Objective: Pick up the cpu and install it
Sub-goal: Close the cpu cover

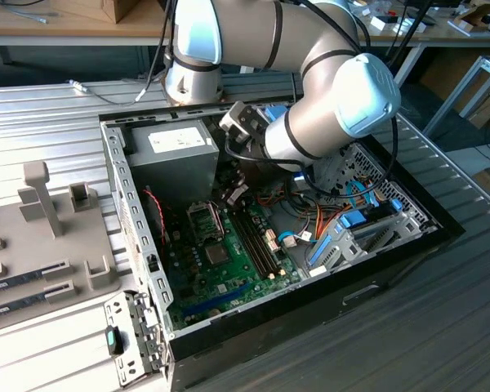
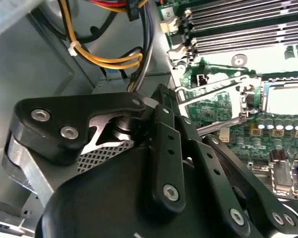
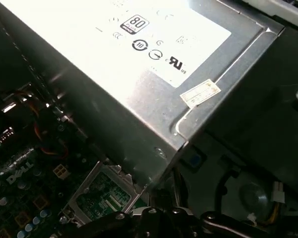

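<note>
Exterior view: a black open desktop computer case [image 1: 392, 269] lies on a ribbed grey metal tabletop [image 1: 41, 122]. The silver-grey robot arm with pale blue joint caps [image 1: 343, 90] reaches into the case from its far edge. The black gripper [image 1: 238, 194] hangs beside the grey box-shaped power supply [image 1: 175, 155], just above the green motherboard [image 1: 229, 273]. The silver metal socket frame [image 1: 202, 217] sits near it, toward the case's left wall in this view. Long dark memory slots [image 1: 257, 241] run along the board beside the socket.

Second wrist view: the gripper's black linkage bars [image 2: 161, 96] are seen from behind. The claw is closed; cannot tell whether it is holding anything. Yellow and orange wires [image 2: 109, 62] run past the fingers. The socket's thin silver hold-down plate [image 2: 213, 91] stands tilted up off the board. Inside the socket is a pale bright square [image 2: 288, 96]; cannot tell whether this is the cpu.

First wrist view: the power supply's labelled top and one corner are close up. A metal-framed green rectangle [image 3: 102, 196] lies at the foot of the power supply, just beyond the gripper's dark parts [image 3: 154, 218].
</note>
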